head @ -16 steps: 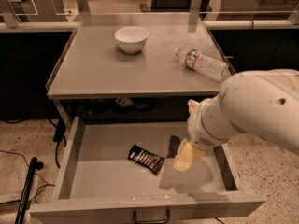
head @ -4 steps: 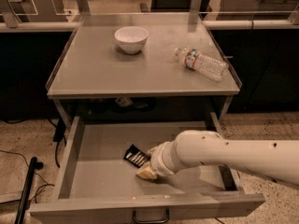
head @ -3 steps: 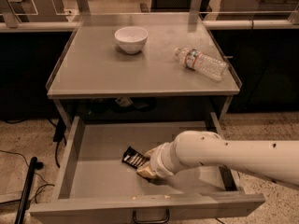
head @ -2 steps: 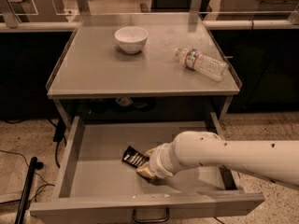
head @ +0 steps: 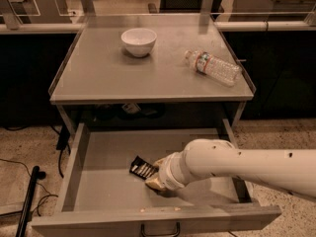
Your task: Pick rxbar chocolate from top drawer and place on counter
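The rxbar chocolate (head: 139, 166), a small black bar with white stripes, lies on the floor of the open top drawer (head: 106, 194), near its middle. My gripper (head: 156, 177) reaches in from the right on a thick white arm. It is low in the drawer at the bar's right end, which it hides. The left part of the bar shows past the gripper. The grey counter (head: 103, 75) is directly above the drawer.
A white bowl (head: 138, 41) stands at the back middle of the counter. A clear water bottle (head: 213, 67) lies on its side at the right. The drawer's dark handle (head: 159, 229) is at the bottom edge. Black cables (head: 27, 201) lie on the floor at left.
Since 5.3 s ago the gripper has come down from above the drawer's right side onto the bar. In the last second the bar shifted slightly left; the arm has hardly moved.
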Motion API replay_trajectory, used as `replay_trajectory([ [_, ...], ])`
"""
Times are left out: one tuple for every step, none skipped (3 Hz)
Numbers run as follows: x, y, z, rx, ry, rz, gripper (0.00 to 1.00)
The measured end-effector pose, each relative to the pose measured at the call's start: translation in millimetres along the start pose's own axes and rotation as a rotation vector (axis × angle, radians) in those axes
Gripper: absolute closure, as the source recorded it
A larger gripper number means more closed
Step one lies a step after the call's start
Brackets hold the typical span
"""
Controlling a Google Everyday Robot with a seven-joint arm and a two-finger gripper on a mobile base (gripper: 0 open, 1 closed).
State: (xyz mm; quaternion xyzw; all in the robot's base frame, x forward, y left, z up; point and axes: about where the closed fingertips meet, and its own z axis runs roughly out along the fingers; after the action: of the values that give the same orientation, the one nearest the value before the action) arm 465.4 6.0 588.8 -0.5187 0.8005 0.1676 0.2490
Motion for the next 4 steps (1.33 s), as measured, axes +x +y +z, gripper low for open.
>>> replay_trajectory([
  [-1, 0, -1, 0.0, 0.0, 0.0, 1.0],
  [-11, -4, -30, 0.007, -0.006, -0.03, 1.0],
  [-33, -10, -73, 0.016, -0.022, -0.081, 1.0],
  [-59, -18, -114, 0.033, -0.031, -0.124, 1.0],
])
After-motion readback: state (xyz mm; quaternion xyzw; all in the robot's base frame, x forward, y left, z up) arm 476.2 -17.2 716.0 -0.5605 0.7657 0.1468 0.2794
